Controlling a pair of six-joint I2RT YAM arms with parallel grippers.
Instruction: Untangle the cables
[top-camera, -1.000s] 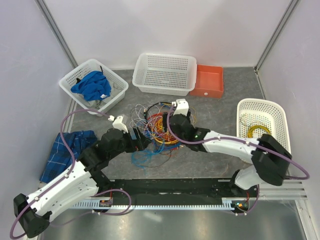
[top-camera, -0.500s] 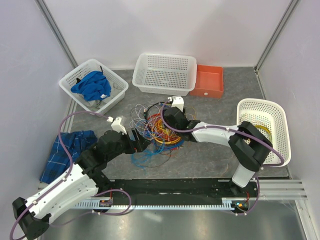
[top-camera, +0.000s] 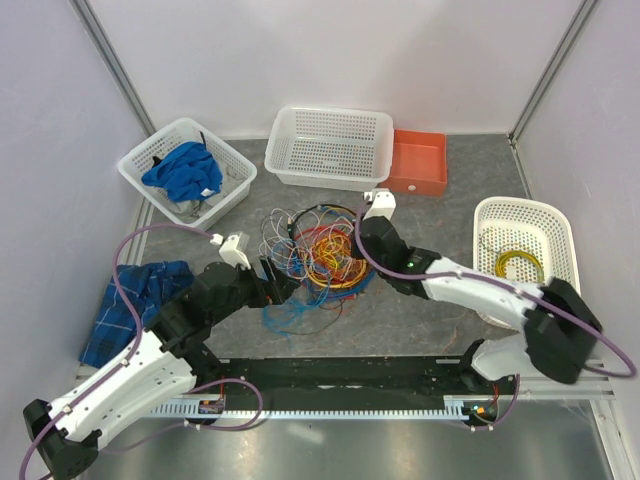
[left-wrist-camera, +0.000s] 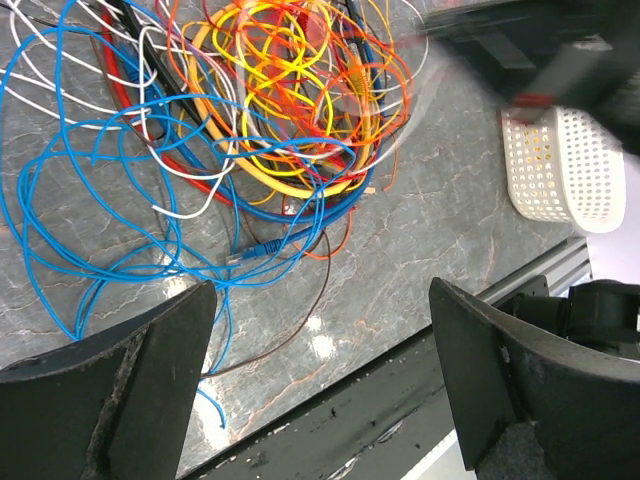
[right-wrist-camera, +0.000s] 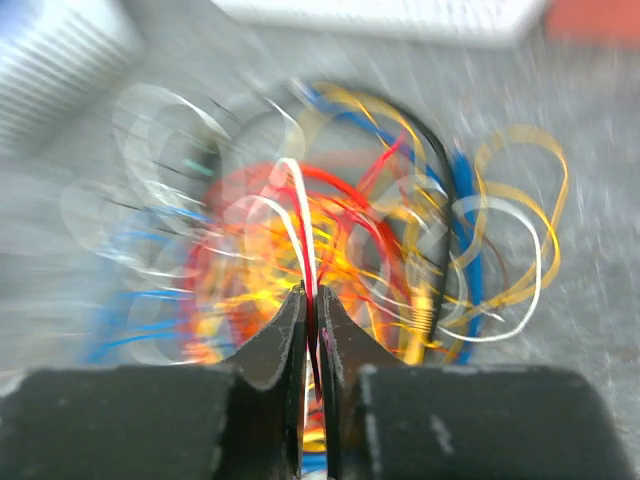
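Observation:
The cables (top-camera: 320, 258) lie in a tangled bunch of yellow, orange, red, blue, black and white loops at the table's middle. My right gripper (top-camera: 358, 240) stands at the bunch's right edge. In the right wrist view, which is blurred, that gripper (right-wrist-camera: 311, 292) is shut on a thin red and a white wire (right-wrist-camera: 303, 215) rising out of the bunch. My left gripper (top-camera: 275, 280) is at the bunch's left side, over the blue loops (left-wrist-camera: 100, 200). Its jaws (left-wrist-camera: 320, 350) are wide open with blue and brown wires between them.
A white basket (top-camera: 232, 190) with a blue cloth stands back left, an empty white basket (top-camera: 330, 147) and an orange bin (top-camera: 418, 162) at the back. At right is a white basket (top-camera: 540, 215) holding a yellow coil (top-camera: 518, 264). A blue plaid cloth (top-camera: 135, 305) lies left.
My right gripper has shut on the red and white wires and moved only a little, still at the bunch's right edge. The left arm has hardly moved.

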